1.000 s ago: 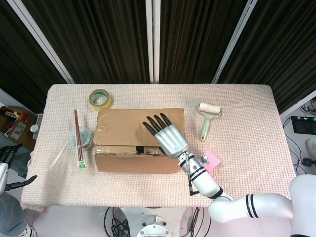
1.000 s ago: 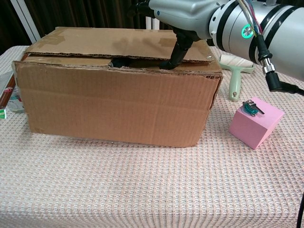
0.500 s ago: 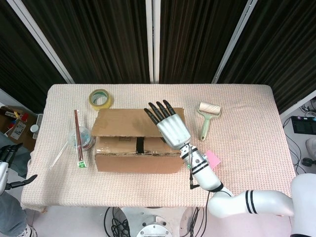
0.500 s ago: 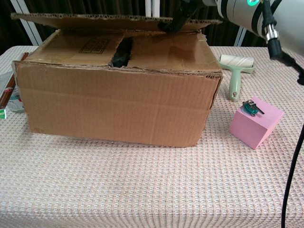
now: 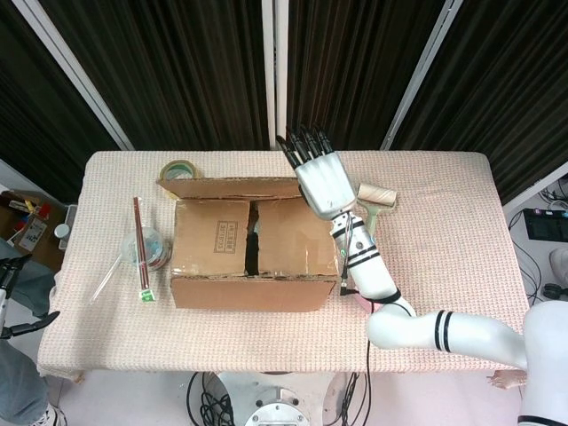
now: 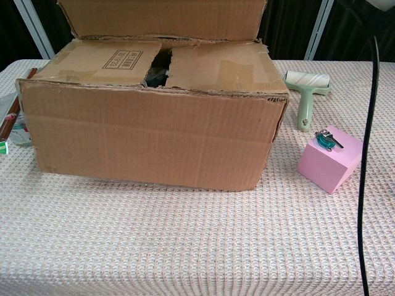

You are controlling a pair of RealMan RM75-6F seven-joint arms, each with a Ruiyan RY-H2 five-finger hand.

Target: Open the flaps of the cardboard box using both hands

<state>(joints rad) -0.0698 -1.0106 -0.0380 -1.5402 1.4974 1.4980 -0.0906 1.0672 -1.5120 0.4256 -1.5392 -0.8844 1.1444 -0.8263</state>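
The cardboard box [image 5: 253, 257] stands mid-table. Its far long flap [image 5: 232, 187] is raised nearly upright, and it fills the top of the chest view as the far flap [image 6: 163, 18]. Beneath it two short inner flaps [image 6: 102, 61] [image 6: 216, 65] lie flat with a dark gap between them. My right hand [image 5: 319, 176] is high at the flap's right end, fingers straight and spread, holding nothing; it is above the chest view. Only the tip of my left hand [image 5: 11, 293] shows at the left edge, off the table, fingers apart and far from the box.
A yellow tape roll [image 5: 177, 167] sits behind the raised flap. A lint roller [image 5: 373, 209] [image 6: 305, 92] lies to the right of the box, and a pink block [image 6: 329, 157] stands nearer. Red sticks [image 5: 139, 244] and a plastic bag lie left of it. A black cable [image 6: 367, 154] hangs at right.
My right hand has risen and moved back, swinging the far flap from flat to nearly upright and uncovering the inner flaps. The left hand has hardly moved.
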